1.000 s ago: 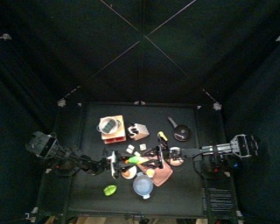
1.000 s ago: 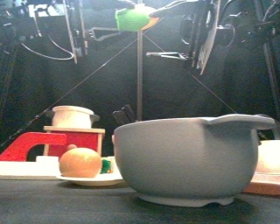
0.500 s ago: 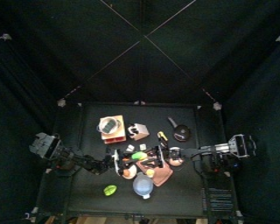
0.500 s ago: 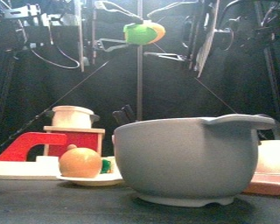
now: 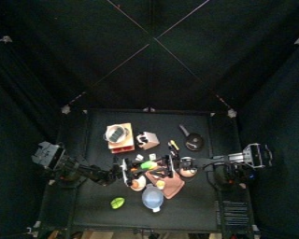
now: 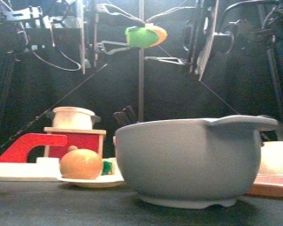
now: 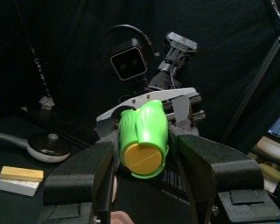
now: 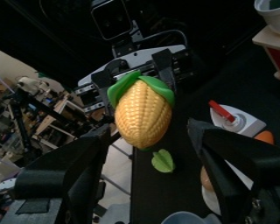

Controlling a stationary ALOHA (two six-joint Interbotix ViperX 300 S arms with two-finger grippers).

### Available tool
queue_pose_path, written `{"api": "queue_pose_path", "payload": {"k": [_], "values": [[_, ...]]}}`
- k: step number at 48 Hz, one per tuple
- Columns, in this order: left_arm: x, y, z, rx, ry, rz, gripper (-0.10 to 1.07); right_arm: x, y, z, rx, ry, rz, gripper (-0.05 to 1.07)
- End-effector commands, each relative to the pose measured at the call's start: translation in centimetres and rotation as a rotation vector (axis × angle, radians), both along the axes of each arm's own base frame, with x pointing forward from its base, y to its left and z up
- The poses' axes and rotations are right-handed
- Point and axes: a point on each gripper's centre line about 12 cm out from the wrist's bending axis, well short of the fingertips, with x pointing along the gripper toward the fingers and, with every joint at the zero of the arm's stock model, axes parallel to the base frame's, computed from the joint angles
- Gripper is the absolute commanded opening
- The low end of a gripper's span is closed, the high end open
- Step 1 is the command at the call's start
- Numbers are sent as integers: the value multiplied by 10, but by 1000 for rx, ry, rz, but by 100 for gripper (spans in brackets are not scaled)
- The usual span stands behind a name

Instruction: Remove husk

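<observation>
Above table, left end effector (image 7: 143,166) clamps husk (image 7: 143,140), lowered since earlier; right end effector (image 8: 154,144) spread wide

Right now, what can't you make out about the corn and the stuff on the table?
- Top view: the corn and grippers are too small to show any grasp.
- Front view: the grey bowl hides the table behind it; a pale thing is cut off by the edge.
- Left wrist view: the husk covers the cob except its cut end.

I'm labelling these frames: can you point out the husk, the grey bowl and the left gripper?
husk (image 7: 143,129): left wrist view, green leafy side.
grey bowl (image 6: 191,163): front view, outer wall.
left gripper (image 7: 145,179): left wrist view, between its jaws.
</observation>
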Motion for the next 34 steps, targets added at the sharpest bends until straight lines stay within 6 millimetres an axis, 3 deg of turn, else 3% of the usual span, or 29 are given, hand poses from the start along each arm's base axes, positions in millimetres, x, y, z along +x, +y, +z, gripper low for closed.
{"api": "queue_pose_path", "payload": {"k": [1,13,27,34], "values": [[3,0,10,-4,-37,7,73,2,-2,15,-5,-49,-4,99],[4,2,11,-5,-40,11,73,3,-2,14,-4,-48,-4,97],[5,4,10,-6,-43,20,73,3,-2,14,-3,-49,-5,79],[7,3,9,-5,-40,20,73,2,-2,13,-2,-49,-3,76]]}}
